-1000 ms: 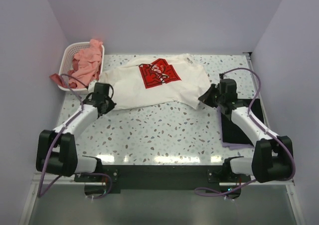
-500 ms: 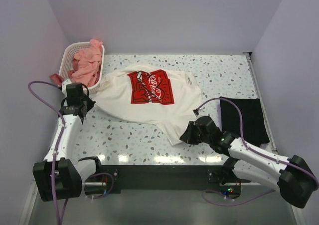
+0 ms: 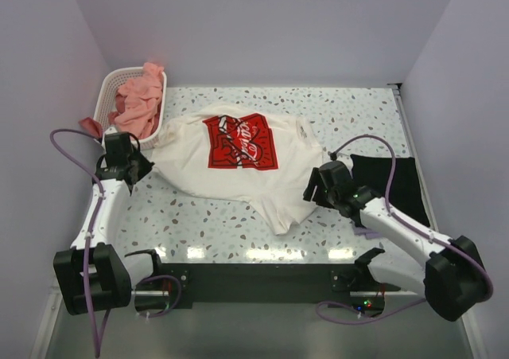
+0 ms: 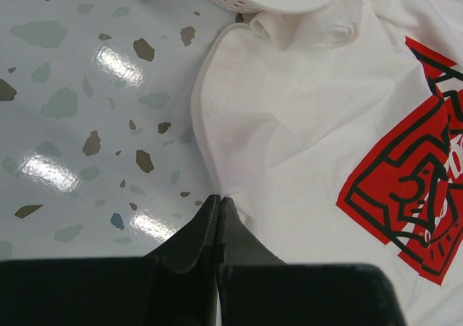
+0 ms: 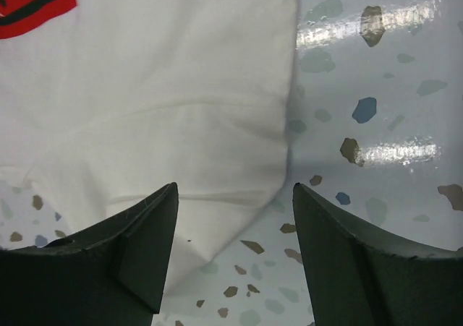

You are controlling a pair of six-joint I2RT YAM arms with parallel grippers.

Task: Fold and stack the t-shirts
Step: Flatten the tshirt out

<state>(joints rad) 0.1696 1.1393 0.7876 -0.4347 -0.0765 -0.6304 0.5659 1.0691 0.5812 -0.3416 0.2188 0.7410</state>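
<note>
A cream-white t-shirt (image 3: 238, 172) with a red square logo (image 3: 238, 140) lies spread, rumpled, across the middle of the table. My left gripper (image 3: 132, 173) is shut on its left hem; the left wrist view shows the jaws pressed together (image 4: 219, 199) at the edge of the cloth (image 4: 304, 123). My right gripper (image 3: 315, 189) stands open beside the shirt's right lower corner. In the right wrist view the fingers (image 5: 235, 187) straddle the shirt's edge (image 5: 159, 73) with nothing gripped. A folded black t-shirt (image 3: 394, 185) lies at the right.
A white perforated basket (image 3: 109, 84) sits at the back left corner with salmon-pink t-shirts (image 3: 139, 100) heaped in it and spilling over; its rim (image 4: 289, 1) is close to the left gripper. Lavender walls stand on three sides.
Both arms dragged the cream shirt left and toward the near edge. The right gripper has since let go of the shirt, opened, and drawn back toward the right. The left gripper stays shut.
</note>
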